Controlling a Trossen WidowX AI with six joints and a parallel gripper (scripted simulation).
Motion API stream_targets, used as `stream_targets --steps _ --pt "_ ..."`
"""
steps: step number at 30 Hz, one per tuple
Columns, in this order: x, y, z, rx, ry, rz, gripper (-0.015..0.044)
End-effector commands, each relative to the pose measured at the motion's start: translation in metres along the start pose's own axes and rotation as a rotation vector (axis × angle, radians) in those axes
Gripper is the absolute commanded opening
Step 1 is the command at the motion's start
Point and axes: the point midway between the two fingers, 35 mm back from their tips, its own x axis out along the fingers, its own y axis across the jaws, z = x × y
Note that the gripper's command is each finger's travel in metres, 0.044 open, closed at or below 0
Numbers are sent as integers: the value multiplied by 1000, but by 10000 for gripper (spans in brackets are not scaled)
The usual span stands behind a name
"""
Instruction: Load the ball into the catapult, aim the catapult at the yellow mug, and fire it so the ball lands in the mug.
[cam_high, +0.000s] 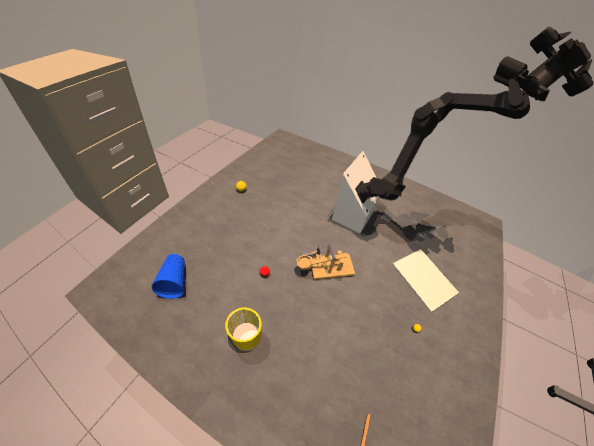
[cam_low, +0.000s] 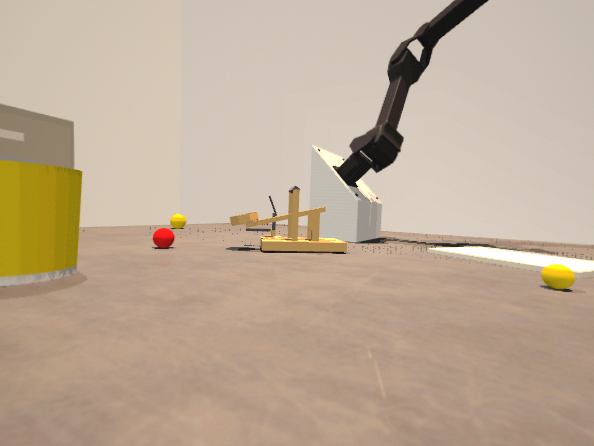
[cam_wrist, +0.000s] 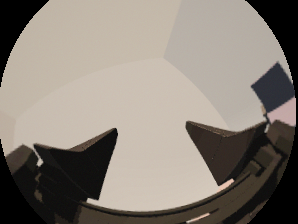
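My gripper (cam_high: 581, 54) (cam_wrist: 152, 128) is open and empty, raised high at the upper right in the top view, far from the table objects. It is out of frame in the exterior view. The wooden catapult (cam_high: 334, 272) (cam_low: 303, 246) stands mid-table. Its cup (cam_high: 304, 262) (cam_low: 244, 218) looks empty and points left, lower than the arm's other end. A red ball (cam_high: 265, 271) (cam_low: 163, 238) lies left of the catapult. The yellow mug (cam_high: 245, 344) (cam_low: 40, 220) stands upright at the front left of it. Two yellow balls also lie on the table, a larger one (cam_high: 241, 186) (cam_low: 178, 221) and a smaller one (cam_high: 417, 328) (cam_low: 558, 276).
A blue cup (cam_high: 171, 272) lies on its side at the left. The arm rises from a slanted white stand (cam_high: 350, 212) (cam_low: 335, 210) behind the catapult. A cream flat slab (cam_high: 426, 281) (cam_low: 515, 258) lies at the right, an orange stick (cam_high: 366, 431) at the front. A filing cabinet (cam_high: 100, 145) stands beyond the table.
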Motion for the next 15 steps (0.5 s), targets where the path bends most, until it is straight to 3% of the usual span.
stream_targets --steps 1,15 --pt "-5 -28 8 -80 -29 -72 440" --pt "-45 -141 36 -370 -55 -411 440"
